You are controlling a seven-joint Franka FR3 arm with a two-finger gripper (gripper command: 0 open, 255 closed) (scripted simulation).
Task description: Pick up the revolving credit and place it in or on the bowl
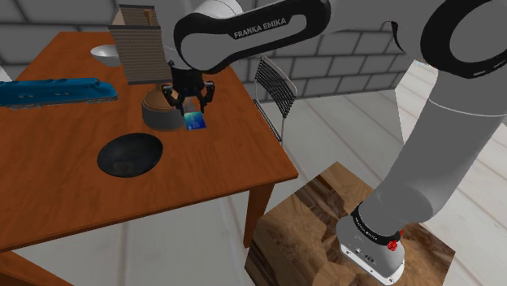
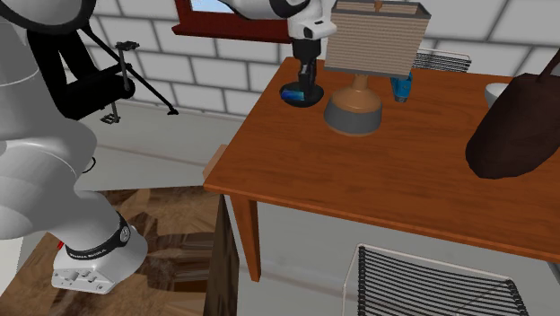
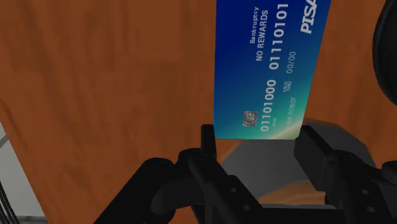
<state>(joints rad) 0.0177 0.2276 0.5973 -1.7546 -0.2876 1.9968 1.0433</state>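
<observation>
A blue credit card (image 3: pixel 270 63) with white numbers is clasped by its short end between my gripper's (image 3: pixel 261 143) two black fingers. In the shoulder view the gripper (image 1: pixel 188 101) points down over the wooden table (image 1: pixel 227 175), and the card (image 1: pixel 194 123) hangs from it right next to the lamp's base. Whether the card touches the tabletop I cannot tell. The black bowl (image 1: pixel 130 154) sits on the table, toward the shoulder view's lower left of the gripper. In the second exterior view the gripper (image 2: pixel 305 79) and card (image 2: pixel 293 92) are near the table's far left corner.
A table lamp with a ribbed shade (image 1: pixel 136 50) and round base (image 1: pixel 158 114) stands just beside the gripper. A blue toy train (image 1: pixel 57 91) and a white bowl (image 1: pixel 106 54) lie farther along the table. A wire chair (image 1: pixel 276 88) stands past the table's edge.
</observation>
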